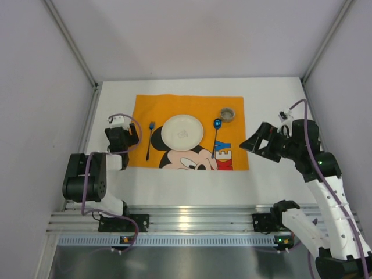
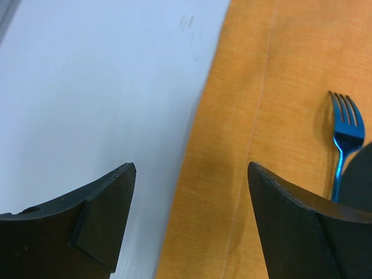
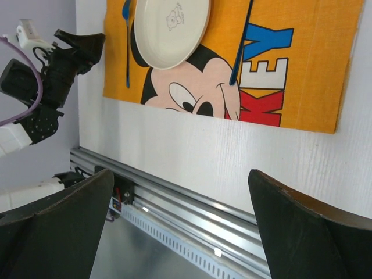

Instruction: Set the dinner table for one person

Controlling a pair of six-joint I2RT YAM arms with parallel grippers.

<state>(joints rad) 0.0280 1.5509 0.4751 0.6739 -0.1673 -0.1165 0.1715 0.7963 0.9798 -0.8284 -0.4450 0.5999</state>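
Layout: plate [image 1: 182,132] centred on orange mat [image 1: 145,107]; blue fork [image 1: 149,141] just left of it, blue spoon [image 1: 215,136] just right, as dining custom has it; small round cup [image 1: 227,114] at the far right corner.
Left gripper [image 2: 192,167]: fingers spread, empty, over the mat's left edge near the fork; likely released.
Right gripper [image 3: 180,172]: fingers spread wide, empty, off the mat's right side.
Dinner table [image 1: 186,183]: white top under the mat, aluminium rail [image 1: 192,218] along the near edge.
Room: plain pale walls on three sides.

Plate [image 1: 182,132]: the printed mark at its centre is too small to read from overhead. In the right wrist view its far rim is cut off by the top edge.

Mat [image 1: 145,104]: the top of the printed head is hidden under the plate.

Fork [image 2: 346,125], left of the plate: the lower handle is hidden behind a finger [image 2: 302,232] of the left gripper [image 2: 192,171].

Spoon [image 1: 216,136], right of the plate: its bowl is cut off in the right wrist view.

Round object [image 1: 226,114], beyond the plate to the right: kind undetermined.
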